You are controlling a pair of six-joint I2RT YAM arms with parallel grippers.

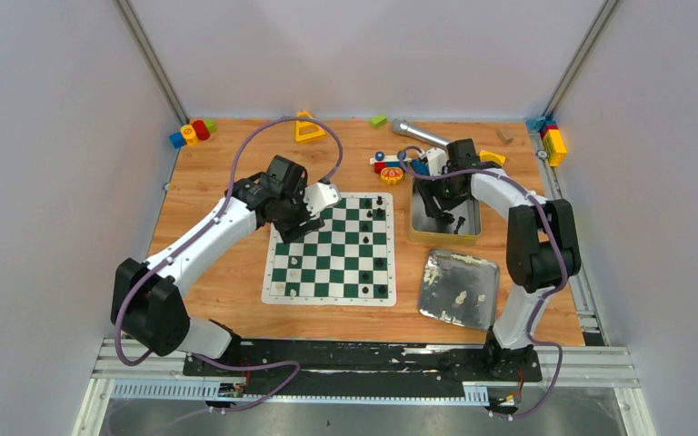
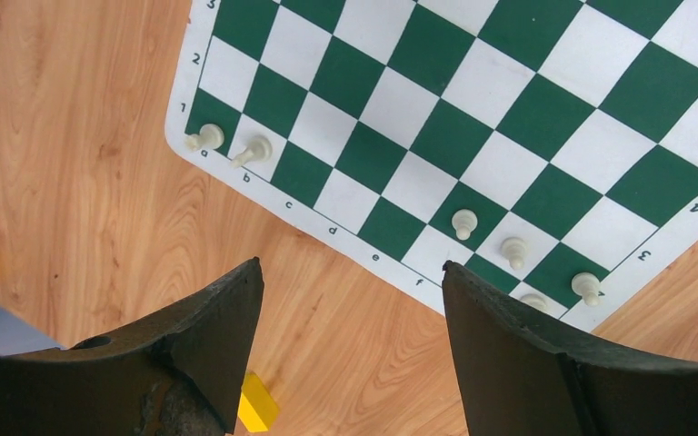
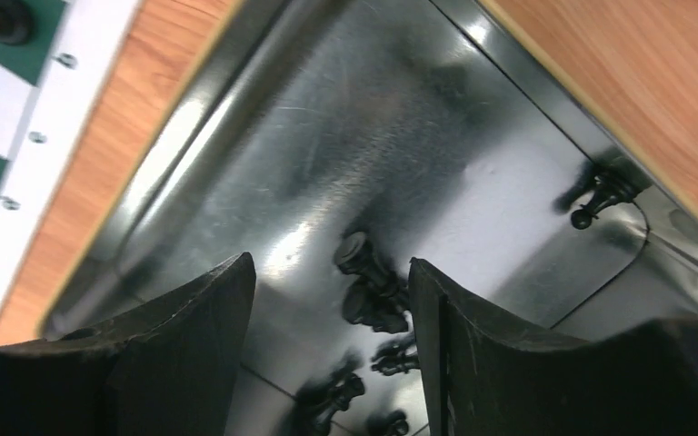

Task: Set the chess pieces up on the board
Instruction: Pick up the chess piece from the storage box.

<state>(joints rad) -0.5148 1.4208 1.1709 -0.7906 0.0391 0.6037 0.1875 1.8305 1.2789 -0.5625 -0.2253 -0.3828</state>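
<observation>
Inside the metal tin [image 3: 473, 118], the right gripper [image 3: 332, 263] hangs with jaws parted and empty. Several black chess pieces [image 3: 371, 289] lie on their sides directly between its fingers. Recommendation: descend over one piece only, close across its stem rather than the cluster, and lift clear of the tin wall. Left gripper [image 2: 352, 272] stands open, holding nothing, just off the lettered edge of the board [image 2: 436, 136], where cream pieces [image 2: 463, 222] occupy edge squares.
</observation>
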